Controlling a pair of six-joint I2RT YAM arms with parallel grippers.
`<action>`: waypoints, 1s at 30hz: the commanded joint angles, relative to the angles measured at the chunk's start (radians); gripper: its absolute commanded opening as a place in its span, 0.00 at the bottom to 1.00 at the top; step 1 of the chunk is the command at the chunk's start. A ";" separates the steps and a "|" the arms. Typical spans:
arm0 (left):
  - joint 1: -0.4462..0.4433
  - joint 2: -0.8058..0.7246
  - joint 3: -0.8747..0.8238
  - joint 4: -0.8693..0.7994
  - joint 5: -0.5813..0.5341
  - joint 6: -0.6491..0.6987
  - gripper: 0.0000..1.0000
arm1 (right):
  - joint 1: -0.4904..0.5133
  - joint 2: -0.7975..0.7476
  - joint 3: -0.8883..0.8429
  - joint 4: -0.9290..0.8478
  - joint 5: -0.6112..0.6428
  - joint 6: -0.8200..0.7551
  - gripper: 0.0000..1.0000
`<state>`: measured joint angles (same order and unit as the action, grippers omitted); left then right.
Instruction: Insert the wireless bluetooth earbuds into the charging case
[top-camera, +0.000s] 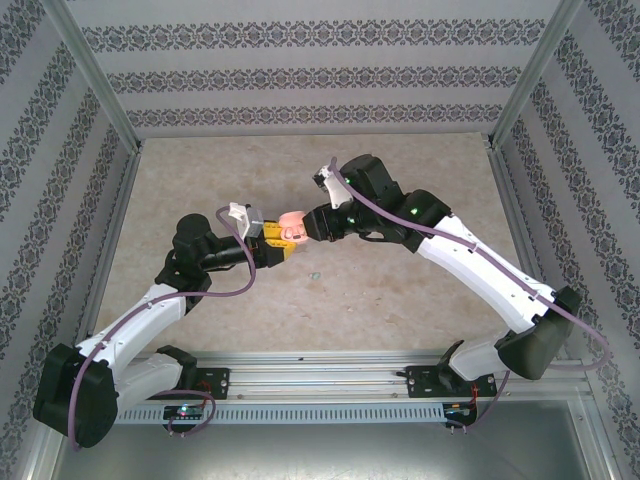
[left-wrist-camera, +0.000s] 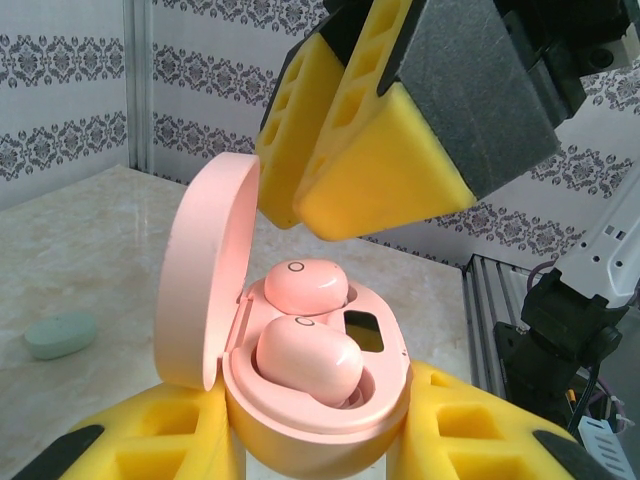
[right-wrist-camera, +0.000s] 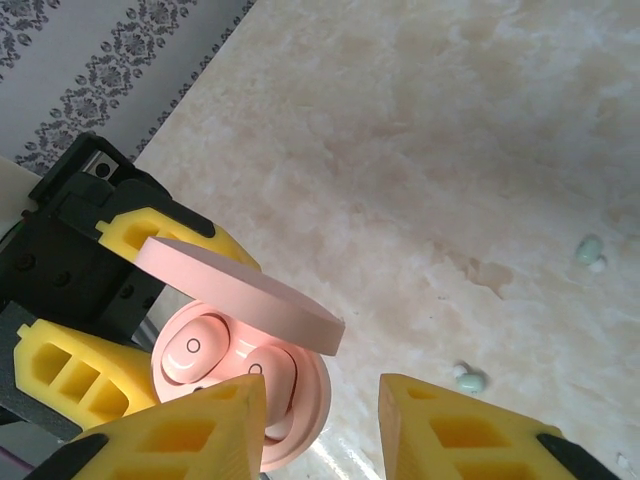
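Pink glossy oval plastic charging case (left-wrist-camera: 200, 300), probably light and slick: left pincer (left-wrist-camera: 315, 440) clamps its base, right pincer (right-wrist-camera: 320, 400) jaws parted, empty, above seated pink pebble earbuds (left-wrist-camera: 305, 360).

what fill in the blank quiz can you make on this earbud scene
The left claw holds the pink case with its lid ____.
Inside it sit ____ pink earbuds.
On the table lie two loose pale ____ earbuds.
Missing: open; two; green.
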<state>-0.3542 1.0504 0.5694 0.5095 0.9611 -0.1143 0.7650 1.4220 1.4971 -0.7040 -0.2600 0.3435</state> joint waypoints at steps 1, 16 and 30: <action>-0.015 0.001 0.026 0.054 0.022 -0.012 0.07 | 0.017 -0.006 0.038 -0.026 0.035 -0.006 0.35; -0.017 0.007 0.035 0.054 0.026 -0.007 0.07 | -0.057 -0.077 -0.024 0.093 0.063 0.123 0.39; -0.029 0.032 0.061 0.062 0.031 -0.005 0.07 | -0.125 0.048 0.015 0.203 -0.158 0.259 0.46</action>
<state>-0.3676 1.0798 0.5922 0.5102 0.9672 -0.1139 0.6373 1.4483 1.4773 -0.5282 -0.3561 0.5674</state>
